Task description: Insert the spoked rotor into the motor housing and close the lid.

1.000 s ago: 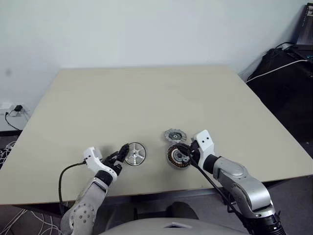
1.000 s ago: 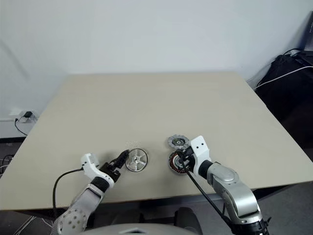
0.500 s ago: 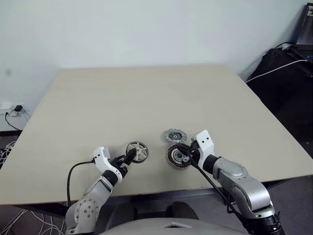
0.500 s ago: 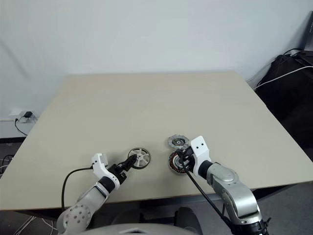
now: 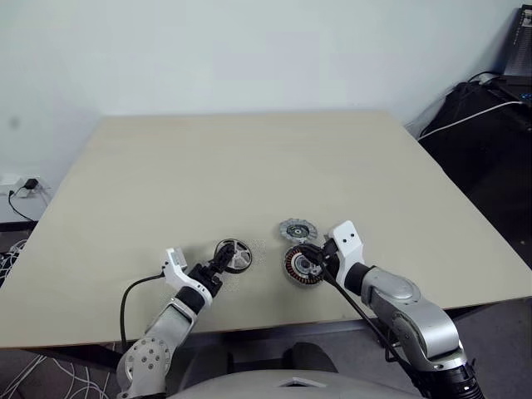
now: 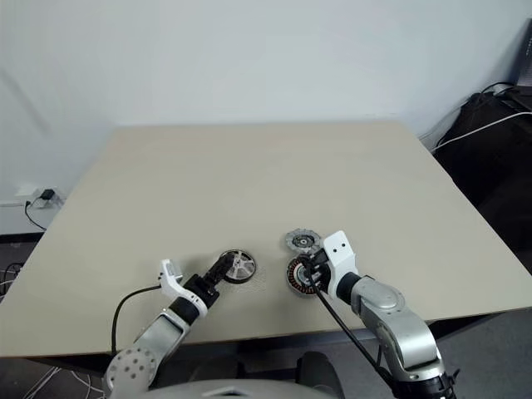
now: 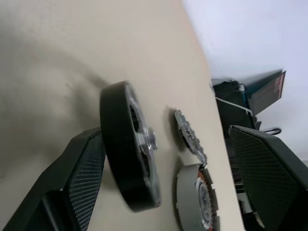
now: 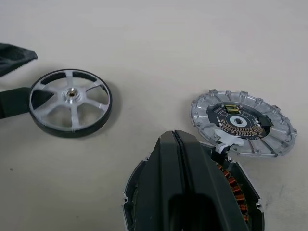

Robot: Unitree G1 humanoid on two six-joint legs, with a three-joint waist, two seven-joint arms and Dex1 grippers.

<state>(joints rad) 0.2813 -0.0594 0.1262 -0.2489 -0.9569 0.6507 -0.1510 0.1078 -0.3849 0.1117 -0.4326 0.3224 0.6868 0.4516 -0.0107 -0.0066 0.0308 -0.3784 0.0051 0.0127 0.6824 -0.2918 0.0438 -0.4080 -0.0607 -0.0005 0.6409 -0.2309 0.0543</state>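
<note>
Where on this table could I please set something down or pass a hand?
The beige table is bare behind the notched grey lid. It is crowded near the front edge, around the spoked silver rotor and copper-wound motor housing.

Silver-rimmed spoked rotor wheel [image 5: 233, 255], dark band round its edge, silver spokes and hub: lower centre-left of the left eye frame, tilted up on edge off the beige surface [image 5: 249, 174]. Round dark motor housing with copper windings [image 5: 301, 266]: lower centre, flat on the surface, well right of the rotor. Flat grey notched-edge lid disc [image 5: 298, 230]: just above the housing in frame, almost touching, inner face up.
</note>
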